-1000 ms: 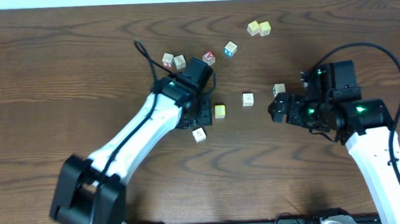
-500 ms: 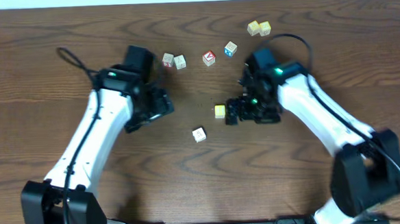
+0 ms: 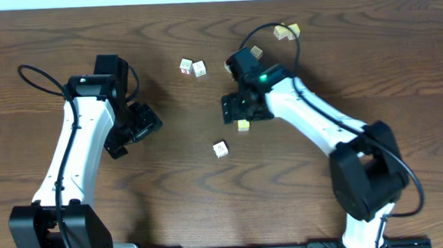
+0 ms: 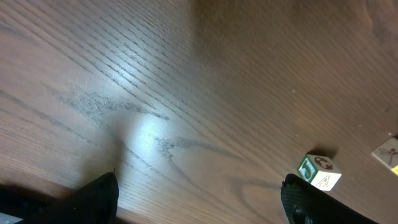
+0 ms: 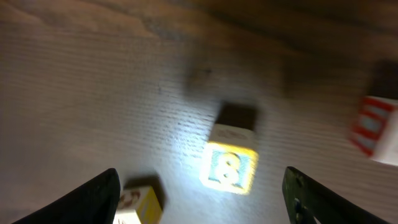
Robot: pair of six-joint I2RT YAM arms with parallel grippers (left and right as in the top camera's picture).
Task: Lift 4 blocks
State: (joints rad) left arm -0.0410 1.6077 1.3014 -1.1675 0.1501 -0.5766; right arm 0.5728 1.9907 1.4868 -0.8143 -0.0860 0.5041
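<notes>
Right tool [image 3: 237, 108] is in the thick of it, centre of the overhead frame, jaws spread wide with nothing between them. Its own camera shows why. A cream-topped block [image 5: 229, 163] with a yellow figure on a white, yellow-edged face lies dead ahead between the two fingers [image 5: 93, 199], flat on the worktop [image 3: 65, 41] and untouched. That looks like a straddle line-up, jaws kept wide so they can drop either side of it. The view is blurred, though, so I won't swear to the marking.

From above, the yellow-topped block [image 3: 243, 125] sits just below the right tool, all but touching it. A yellow cube at the lower left of the right wrist view, hard by the finger, is probably the same one. The lone whitish block [image 3: 220, 148] lies lower centre, well apart with room all round, so it should be an easy pick. Two other pale ones sit near the top, just left of centre, and the right arm crossing the right of centre may be hiding more. Every block I can see is down on the wood.

There's a red-faced cube [image 5: 376, 127] at the right edge of the right wrist view. It's not a target, but it is near enough to get nudged.

Left tool [image 3: 137, 132] hangs left of centre, gaping and empty over bare wood, leaving the middle to its partner, I'd judge. A green-marked block [image 4: 318, 173] shows at the lower right of its view, beside one finger rather than between them. I can't tell which cube that is.
</notes>
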